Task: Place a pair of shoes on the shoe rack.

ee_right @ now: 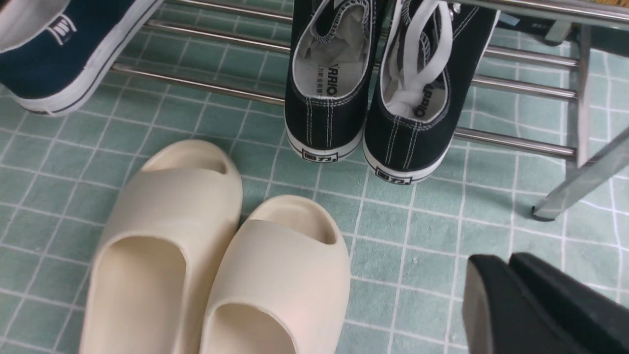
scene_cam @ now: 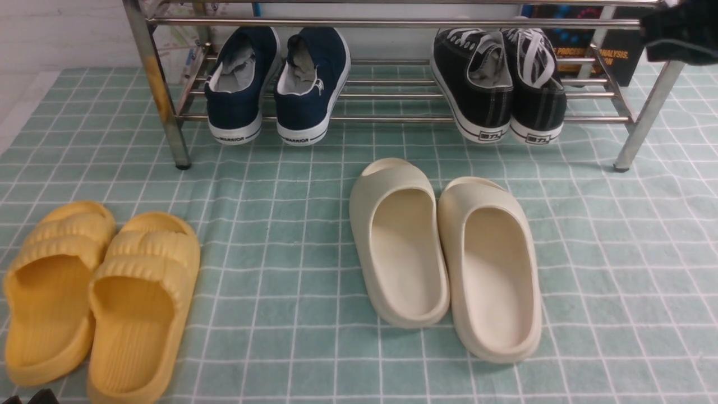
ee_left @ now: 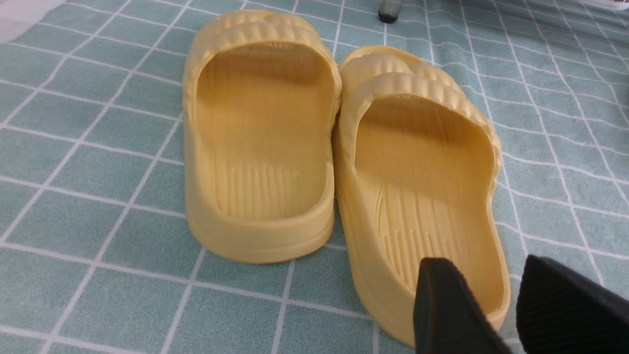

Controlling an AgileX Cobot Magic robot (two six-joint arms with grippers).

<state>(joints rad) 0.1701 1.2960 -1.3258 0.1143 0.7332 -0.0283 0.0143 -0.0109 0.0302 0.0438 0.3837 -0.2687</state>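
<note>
We locate the pair of shoes [scene_cam: 498, 84] on the lower shelf of the shoe rack [scene_cam: 392, 23], at its right end, side by side and touching. Their long axes run front to back across the horizontal bars, with both heels overhanging the front bar toward us and the toes pointing to the rear. We judge the placement step complete, or nearly so.

The right gripper [ee_right: 511, 265] has its jaws pressed together and holds nothing. In the right wrist view it sits above the checked cloth, clear of the sneakers, which lie ahead of it and to the left. The right arm is the nearer arm to the pair. In the front view we see only a dark shape at the upper right corner, probably part of this arm, though the edge of the picture cuts it off.

The left gripper [ee_left: 496, 300] hangs over the yellow slides [ee_left: 339, 147], well apart from the rack. Its fingers stand slightly parted and empty.

Any correction to the pair would therefore come from the right side, along the heel-to-toe axis.
</note>
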